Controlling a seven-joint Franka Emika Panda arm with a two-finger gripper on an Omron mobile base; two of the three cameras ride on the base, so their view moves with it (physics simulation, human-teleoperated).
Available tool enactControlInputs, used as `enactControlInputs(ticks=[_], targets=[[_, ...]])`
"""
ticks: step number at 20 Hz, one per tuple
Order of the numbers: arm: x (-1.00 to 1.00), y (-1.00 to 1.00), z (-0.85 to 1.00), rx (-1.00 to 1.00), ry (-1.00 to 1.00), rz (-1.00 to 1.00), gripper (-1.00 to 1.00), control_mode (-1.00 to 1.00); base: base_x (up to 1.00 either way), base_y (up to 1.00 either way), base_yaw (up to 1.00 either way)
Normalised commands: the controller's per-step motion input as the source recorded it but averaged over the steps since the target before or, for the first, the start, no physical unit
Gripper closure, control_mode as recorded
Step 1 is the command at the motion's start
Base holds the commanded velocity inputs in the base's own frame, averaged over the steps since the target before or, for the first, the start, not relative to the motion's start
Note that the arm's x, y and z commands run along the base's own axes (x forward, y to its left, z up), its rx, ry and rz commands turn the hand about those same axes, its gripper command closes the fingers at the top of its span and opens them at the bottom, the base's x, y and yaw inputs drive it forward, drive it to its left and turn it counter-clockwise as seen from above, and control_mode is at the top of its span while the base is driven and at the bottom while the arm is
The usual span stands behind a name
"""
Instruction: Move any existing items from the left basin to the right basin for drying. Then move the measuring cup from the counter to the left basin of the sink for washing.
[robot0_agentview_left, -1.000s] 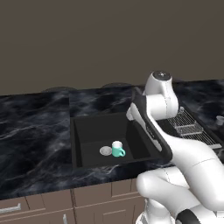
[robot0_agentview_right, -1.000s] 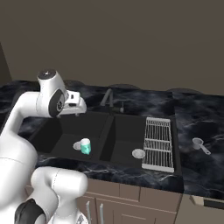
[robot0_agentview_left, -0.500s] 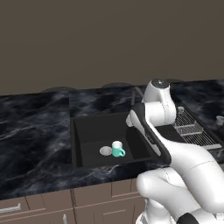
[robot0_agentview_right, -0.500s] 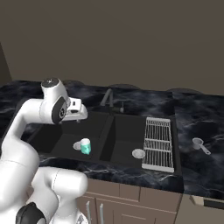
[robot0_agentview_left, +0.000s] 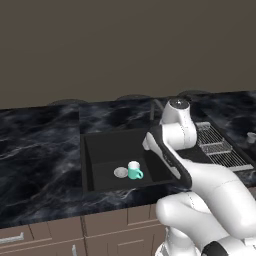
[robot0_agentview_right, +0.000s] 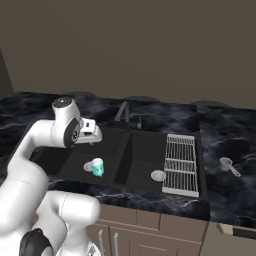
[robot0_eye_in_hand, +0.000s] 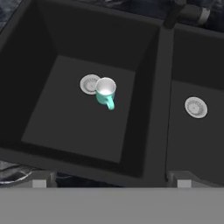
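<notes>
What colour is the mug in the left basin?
Teal outside, white inside. The mug shows best in the hand view.

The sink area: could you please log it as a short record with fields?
mug: teal mug upright in the left basin, beside its drain
right basin: holds a drying rack and its drain
measuring cup: on the counter, right of the rack
gripper: open, above the left basin, holding nothing
</notes>
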Motion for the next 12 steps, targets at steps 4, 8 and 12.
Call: enactControlInputs(ticks=[4,8,12], targets=[[0.19,0.00,-0.28,0.00,0.03,0.00,-1.00,-1.00,0.00,0.00,0.00],[0.18,0.00,-0.30,0.00,0.04,0.00,-1.00,-1.00,0.00,0.00,0.00],[0.20,0.02,-0.30,0.00,0.06,0.00,-1.00,-1.00,0.00,0.00,0.00]])
